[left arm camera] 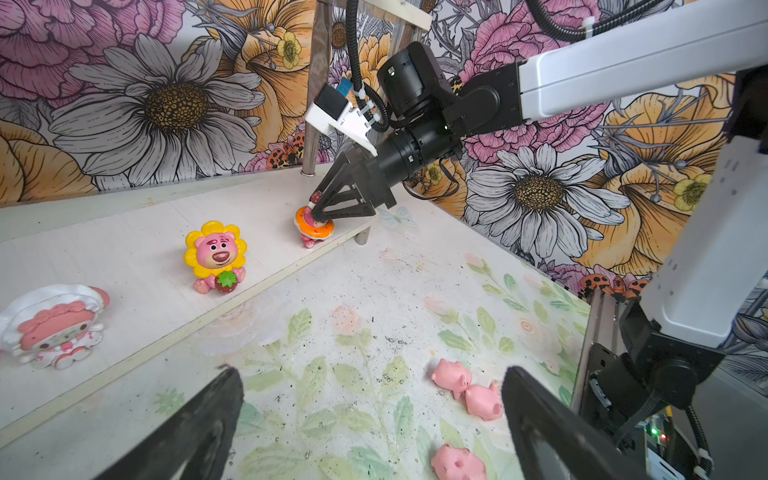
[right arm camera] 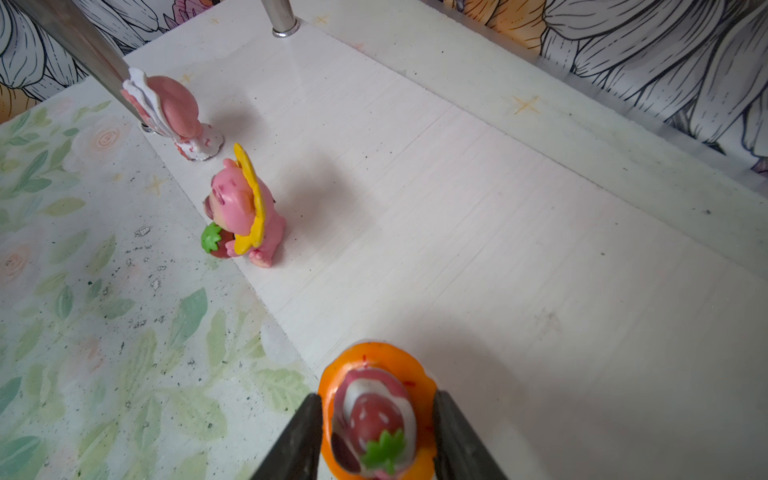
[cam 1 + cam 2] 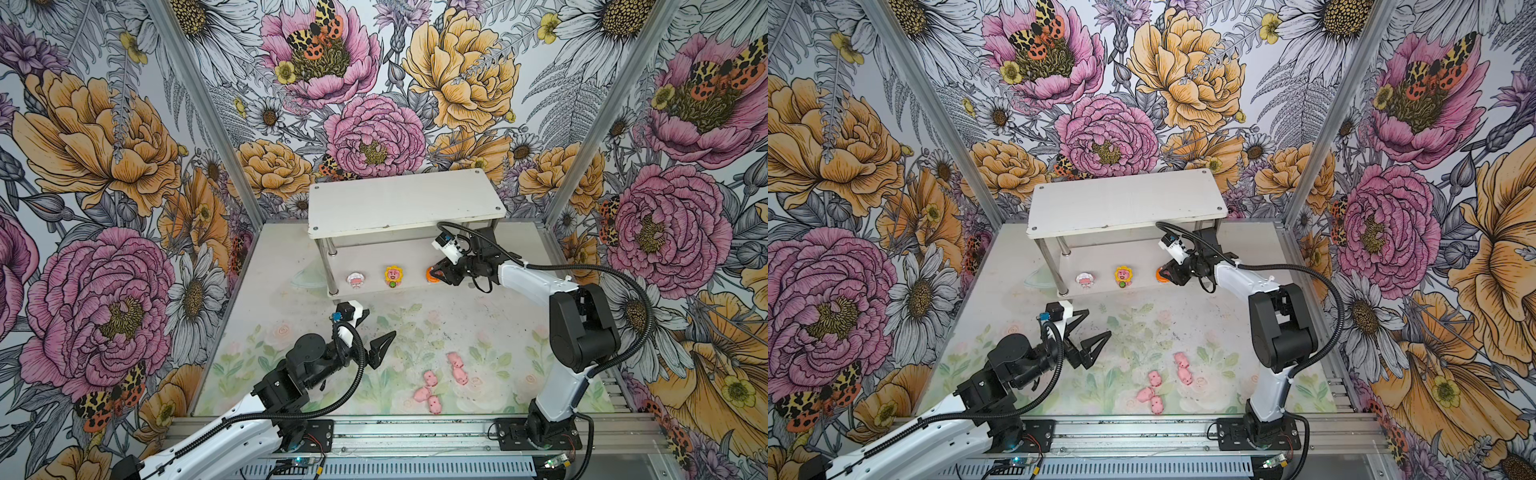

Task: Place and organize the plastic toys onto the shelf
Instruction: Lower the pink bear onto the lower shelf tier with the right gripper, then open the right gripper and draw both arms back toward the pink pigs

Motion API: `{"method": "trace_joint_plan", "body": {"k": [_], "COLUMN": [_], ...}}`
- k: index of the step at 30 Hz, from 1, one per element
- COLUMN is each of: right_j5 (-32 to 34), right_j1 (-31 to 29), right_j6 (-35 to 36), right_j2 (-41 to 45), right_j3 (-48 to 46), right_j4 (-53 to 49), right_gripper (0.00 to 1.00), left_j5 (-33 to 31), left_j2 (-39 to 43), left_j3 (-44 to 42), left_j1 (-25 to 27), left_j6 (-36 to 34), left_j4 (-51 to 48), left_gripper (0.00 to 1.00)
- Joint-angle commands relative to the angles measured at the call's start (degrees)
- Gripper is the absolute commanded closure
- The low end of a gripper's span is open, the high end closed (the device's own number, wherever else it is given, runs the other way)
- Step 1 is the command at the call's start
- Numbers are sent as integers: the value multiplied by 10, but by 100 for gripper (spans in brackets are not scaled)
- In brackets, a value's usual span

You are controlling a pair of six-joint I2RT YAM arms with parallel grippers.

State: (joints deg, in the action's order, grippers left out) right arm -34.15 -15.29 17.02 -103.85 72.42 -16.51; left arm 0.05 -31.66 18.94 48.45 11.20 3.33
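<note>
Hovering at the lower tier of the shelf (image 3: 399, 203), right gripper (image 2: 376, 397) has jaws either side of the orange figure (image 2: 376, 419) on the front edge; can't tell if they pinch it. Sunflower figure (image 3: 393, 276) and white-hooded figure (image 3: 355, 280) stand alongside. Left gripper (image 3: 380, 323) gapes wide over the table (image 3: 478, 316), five pink pigs (image 3: 430, 379) lying nearby.

Three walls (image 3: 95, 158) close in the space, papered with big drawn flowers (image 3: 374, 137) in pink, orange and white, and with spotted moths (image 3: 318, 35). Grey metal posts (image 3: 198, 95) stand in both back corners. The floor (image 3: 419, 328) is a pale mat printed with faint roses and green leaves, speckled with dark dirt. A ribbed metal rail (image 3: 415, 432) runs along the near edge. The light is soft and even.
</note>
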Motion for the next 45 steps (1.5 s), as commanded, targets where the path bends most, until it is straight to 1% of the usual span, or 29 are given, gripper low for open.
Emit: {"method": "trace_joint_plan", "body": {"k": [1,4,6,8,15,19,21,23,27,32,34,37,39,41,42,43,44,45], "right_j5": [0,-13,-23,-28,-27,-14,-4,24,114,160,206,240,258,271,281,306,333,361], "right_j1": [7,7,8,7,7,1,-9,-29,-84,-130,-147,-159,-166,-176,-187,-203,-223,-239], "right_j6": [-20,-30,-38,-47,-89,-138,-171,-197,-253,-323,-362,-412,-434,-437,-432,-428,-424,-425], "right_j2": [14,25,32,40,88,123,144,170,235,326,366,415,448,471,481,491,502,510], "right_j3": [25,27,26,22,-21,-58,-81,-106,-155,-234,-276,-326,-352,-366,-368,-371,-374,-377], "right_j4": [1,1,2,6,49,72,85,85,67,68,78,66,41,8,-12,-33,-55,-73], "right_gripper": [52,49,1,0,0,0,0,0,0,0,0,0,0,0,0,0,0,0], "left_j5": [18,9,0,-10,-14,-16,-37,-65,-115,-169,-172,-154,-136,-125,-124,-124,-132,-156], "left_j2": [-5,-10,-12,-13,4,24,33,39,40,27,20,9,1,-11,-18,-25,-34,-42], "left_j3": [0,3,4,4,4,1,0,0,3,16,20,19,17,15,14,14,15,17], "left_j1": [-6,-7,-8,-9,-9,-10,-10,-10,-10,-13,-16,-17,-17,-12,-6,5,23,50], "left_j6": [8,17,25,34,45,49,55,62,96,170,203,241,263,285,293,300,306,312], "left_j4": [22,21,21,21,15,8,-1,-17,-53,-128,-150,-161,-161,-162,-162,-162,-162,-162], "left_gripper": [1,1,1,1,1,3,5,10,16,21,22,22,22,23,24,26,28,31]}}
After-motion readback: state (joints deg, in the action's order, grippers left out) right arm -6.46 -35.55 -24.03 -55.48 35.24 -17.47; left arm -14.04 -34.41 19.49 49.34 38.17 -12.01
